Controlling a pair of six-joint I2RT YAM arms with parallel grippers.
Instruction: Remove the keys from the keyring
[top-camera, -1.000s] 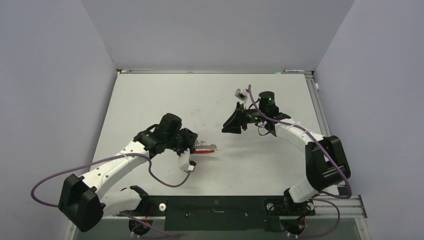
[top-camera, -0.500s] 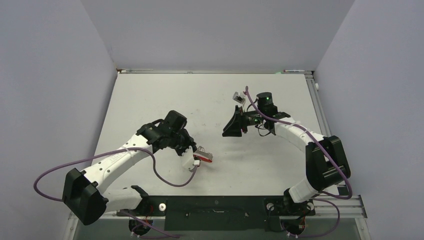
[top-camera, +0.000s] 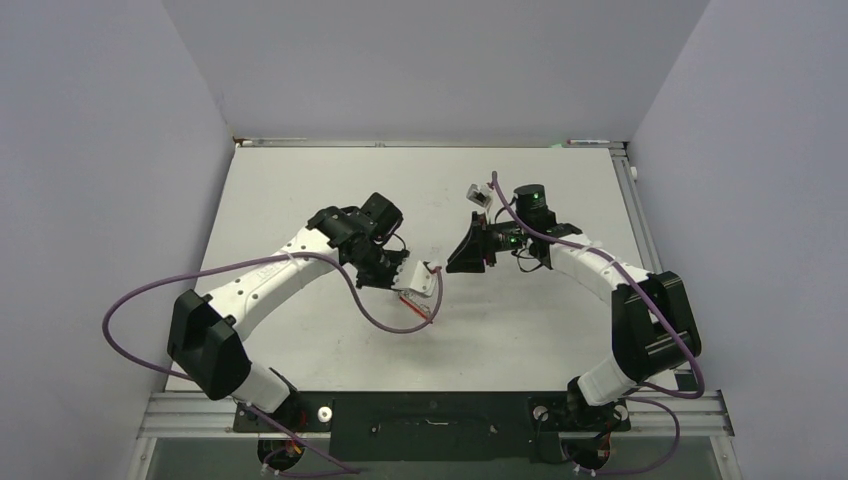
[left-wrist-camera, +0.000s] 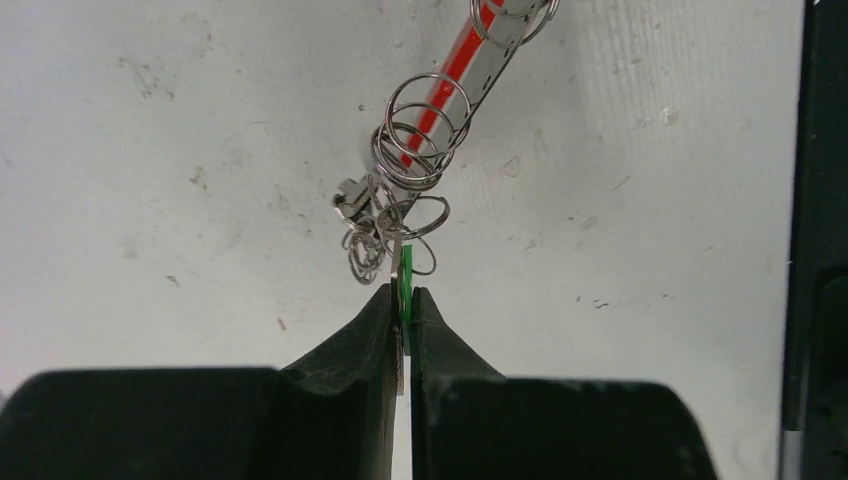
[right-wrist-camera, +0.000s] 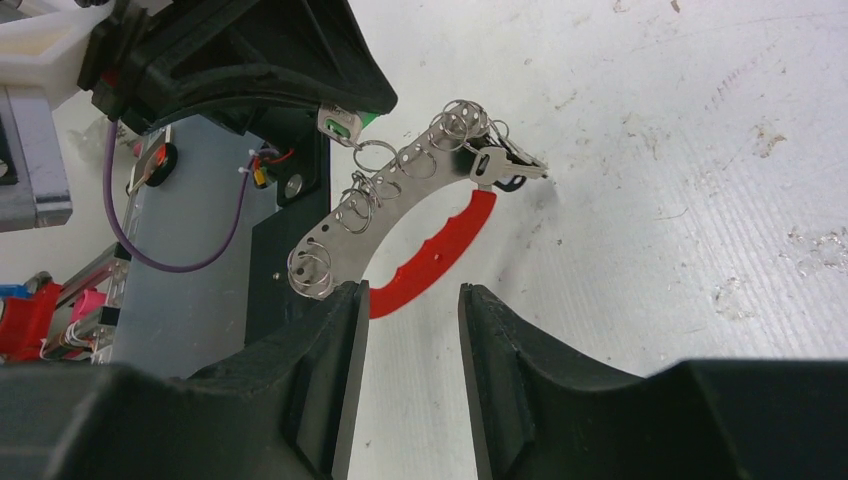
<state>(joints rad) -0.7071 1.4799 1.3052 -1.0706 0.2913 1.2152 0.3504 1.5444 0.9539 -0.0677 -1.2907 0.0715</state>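
Note:
My left gripper (left-wrist-camera: 404, 292) is shut on the green-headed key (left-wrist-camera: 405, 265). The keyring hangs from that key: a red crescent band (left-wrist-camera: 455, 70) on a silvery strip with several small wire rings (left-wrist-camera: 420, 130). In the right wrist view the keyring (right-wrist-camera: 440, 250) hangs just beyond my open right gripper (right-wrist-camera: 410, 290), its red end close to the left fingertip. More keys (right-wrist-camera: 505, 165), one with a black head, bunch at its far end. In the top view the left gripper (top-camera: 400, 278) and keyring (top-camera: 425, 305) are just left of the right gripper (top-camera: 452, 262).
The white table (top-camera: 300, 190) is walled at the left, back and right. A black and metal base rail (top-camera: 440, 415) runs along the near edge. Purple cables (top-camera: 130, 310) loop off both arms.
My left arm has mainly turned its wrist, turning the keyring almost on the spot. The right gripper has barely moved.

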